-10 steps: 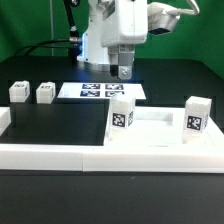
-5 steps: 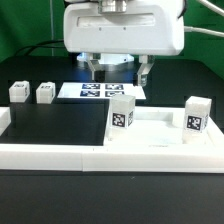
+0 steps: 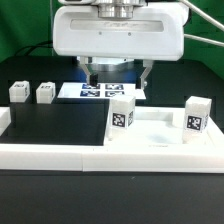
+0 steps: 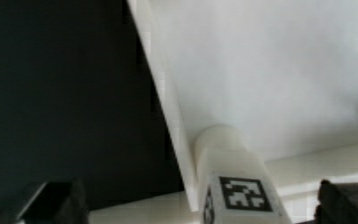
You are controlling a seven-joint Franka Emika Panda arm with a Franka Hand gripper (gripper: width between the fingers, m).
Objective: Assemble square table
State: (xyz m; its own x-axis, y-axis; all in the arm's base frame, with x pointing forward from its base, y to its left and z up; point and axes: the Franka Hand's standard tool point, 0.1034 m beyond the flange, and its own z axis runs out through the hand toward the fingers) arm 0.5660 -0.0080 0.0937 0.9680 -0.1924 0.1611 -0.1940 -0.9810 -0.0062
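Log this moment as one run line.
tool: open, empty | square top: not gripped | legs: four visible, none held

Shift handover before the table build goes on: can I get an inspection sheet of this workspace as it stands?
Surface: black table, with a white border wall along the near edge.
Job's things: white table top lies flat at the exterior view's right. The first leg and second leg stand upright at its two ends. The third leg and fourth leg sit apart at the exterior view's left.
Clutter: nothing seen; only the marker board lies farther back.
Grippers: gripper open, holding nothing, raised above the table.
Cables: dark cable behind the arm, off the work area.
Surroundings: green backdrop.
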